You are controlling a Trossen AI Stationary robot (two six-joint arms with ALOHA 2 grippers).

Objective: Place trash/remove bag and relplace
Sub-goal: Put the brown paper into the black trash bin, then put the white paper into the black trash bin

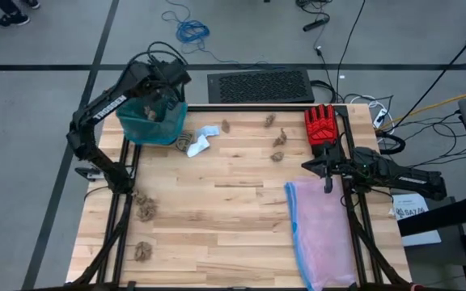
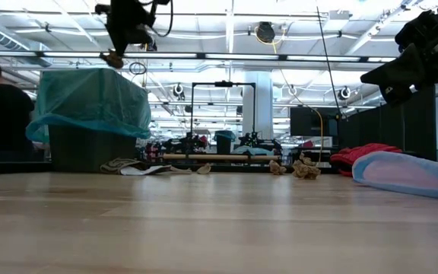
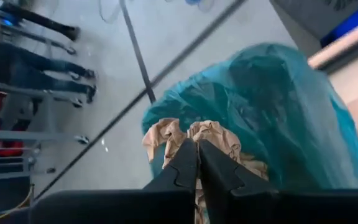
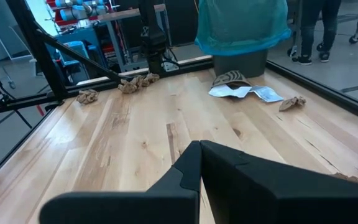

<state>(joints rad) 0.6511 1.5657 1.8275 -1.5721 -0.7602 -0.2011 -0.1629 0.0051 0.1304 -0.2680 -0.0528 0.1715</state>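
I see the table (image 1: 233, 210) with the bin's teal bag (image 1: 154, 121) at its far left corner. My left gripper (image 3: 196, 163) hangs above that bag, pinching a brown paper wad (image 3: 194, 138). My right gripper (image 4: 201, 163), fingers pressed together, waits near the pink bag (image 1: 322, 230). More wads (image 1: 144, 208) lie scattered.
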